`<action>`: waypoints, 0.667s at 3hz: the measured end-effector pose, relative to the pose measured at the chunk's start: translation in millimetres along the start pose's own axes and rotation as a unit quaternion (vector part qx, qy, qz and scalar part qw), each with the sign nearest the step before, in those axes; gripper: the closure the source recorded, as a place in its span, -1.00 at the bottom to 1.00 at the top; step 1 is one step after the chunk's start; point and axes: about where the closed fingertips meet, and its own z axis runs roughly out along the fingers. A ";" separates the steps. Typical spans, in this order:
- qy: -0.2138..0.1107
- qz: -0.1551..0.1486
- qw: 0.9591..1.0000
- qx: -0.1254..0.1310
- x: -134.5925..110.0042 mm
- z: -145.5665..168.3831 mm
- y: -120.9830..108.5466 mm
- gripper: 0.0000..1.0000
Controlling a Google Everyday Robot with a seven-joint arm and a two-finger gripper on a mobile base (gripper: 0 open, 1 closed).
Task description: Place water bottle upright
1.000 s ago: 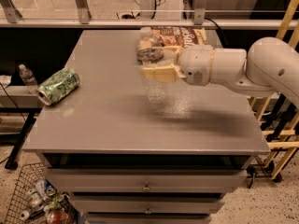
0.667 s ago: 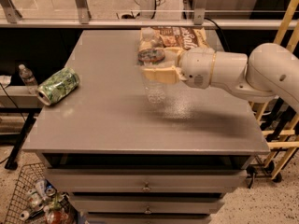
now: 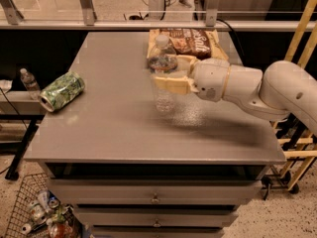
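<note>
Water bottle [image 3: 163,97]: standing upright near the middle of the desk [image 3: 114,128], white cap on top, clear ribbed body below. The base looks to be at or just above the desk surface; I cannot tell whether it is touching.

Gripper [image 3: 166,73]: comes in from the right on the white arm [image 3: 247,88] and is clamped on the bottle around its middle, one tan finger in front and one behind. The label band is partly hidden by the fingers.

Surroundings: a snack bag [image 3: 190,41] lies just behind the bottle and gripper at the back of the desk. A green can [image 3: 62,90] lies on its side at the left edge, well apart. A small bottle [image 3: 28,81] stands off the desk, further left.

Judgement: the task is nearly done; what remains is the release.

Risks:
- If the base is not fully down when the fingers part, the bottle could drop and topple, since it looks light and tall.
- A finger dragging on the ribs during the pull-back could tip it.
- A backward withdrawal could snag the snack bag.
- If it falls it would roll, possibly off the desk.
</note>
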 end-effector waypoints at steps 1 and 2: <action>-0.004 0.006 1.000 -0.001 6.2 -0.1 0.1 1.00; -0.006 0.009 1.000 -0.002 9.5 0.0 -0.1 1.00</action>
